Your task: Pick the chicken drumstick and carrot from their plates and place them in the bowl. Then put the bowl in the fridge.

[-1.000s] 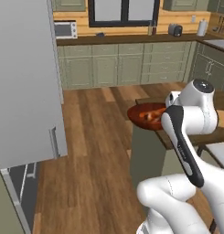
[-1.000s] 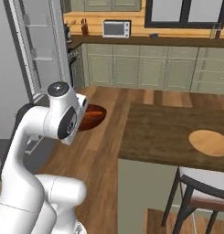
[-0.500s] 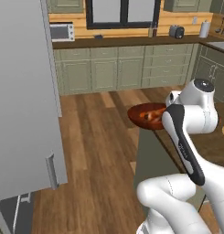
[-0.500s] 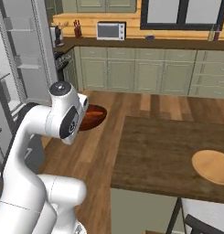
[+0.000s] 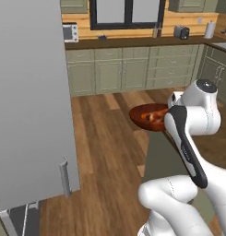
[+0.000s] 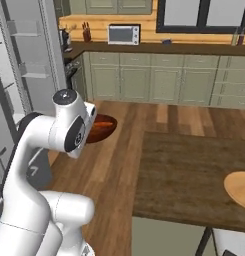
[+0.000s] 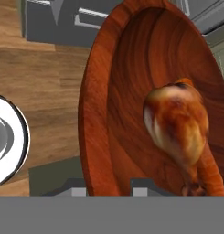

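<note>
- One white robot arm with dark joints holds a glossy, deep reddish-brown bowl (image 5: 149, 116) in the air above a brown plank floor (image 5: 105, 143), beside the edge of a dark wooden island counter (image 6: 194, 175).
- Two dark fingertips of the gripper (image 7: 102, 187) straddle the bowl's rim in the hand view, one inside the wall and one outside, clamped on it.
- Inside the bowl lies a brown-orange roasted chicken drumstick (image 7: 177, 123), thick end up in that view, thin bone pointing toward the fingertips.
- A slim orange carrot (image 7: 211, 171) lies touching the drumstick, mostly hidden behind it.
- A tall light grey fridge door (image 5: 31, 101) stands open on the left of the left base view; the white fridge shelves (image 6: 24, 50) appear at the left of the right base view.
- A round, light tan wooden plate (image 6: 239, 190) sits on the island counter, well apart from the bowl.
</note>
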You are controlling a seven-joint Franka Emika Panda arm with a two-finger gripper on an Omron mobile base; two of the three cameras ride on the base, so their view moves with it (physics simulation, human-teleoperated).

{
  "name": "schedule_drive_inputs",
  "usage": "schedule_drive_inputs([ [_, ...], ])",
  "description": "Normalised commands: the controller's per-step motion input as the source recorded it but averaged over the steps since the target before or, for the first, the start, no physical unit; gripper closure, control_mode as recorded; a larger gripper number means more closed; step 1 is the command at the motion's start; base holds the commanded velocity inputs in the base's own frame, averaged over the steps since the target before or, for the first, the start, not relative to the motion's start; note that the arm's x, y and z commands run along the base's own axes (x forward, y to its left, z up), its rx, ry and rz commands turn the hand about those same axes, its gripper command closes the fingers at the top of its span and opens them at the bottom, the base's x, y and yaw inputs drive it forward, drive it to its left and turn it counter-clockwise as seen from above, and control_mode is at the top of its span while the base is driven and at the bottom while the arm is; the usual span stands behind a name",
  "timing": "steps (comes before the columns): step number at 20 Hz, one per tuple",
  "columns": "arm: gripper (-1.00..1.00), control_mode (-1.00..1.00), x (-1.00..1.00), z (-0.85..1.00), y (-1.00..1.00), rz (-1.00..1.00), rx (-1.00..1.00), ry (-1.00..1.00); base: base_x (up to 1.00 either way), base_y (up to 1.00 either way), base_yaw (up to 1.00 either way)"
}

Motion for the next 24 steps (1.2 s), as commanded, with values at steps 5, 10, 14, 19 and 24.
schedule_drive_inputs([
  [5, 1.00, 1.00, 0.00, 0.00, 0.00, 0.00, 0.00, 0.00, 0.72, 0.00, -0.01],
  [10, 1.00, 1.00, 0.00, 0.00, 0.00, 0.00, 0.00, 0.00, 0.72, 0.00, 0.00],
  [14, 1.00, 1.00, 0.00, 0.00, 0.00, 0.00, 0.00, 0.00, 0.75, 0.00, 0.00],
  [19, 1.00, 1.00, 0.00, 0.00, 0.00, 0.00, 0.00, 0.00, 0.73, 0.00, 0.00],
  [24, 1.00, 1.00, 0.00, 0.00, 0.00, 0.00, 0.00, 0.00, 0.47, 0.01, 0.07],
])
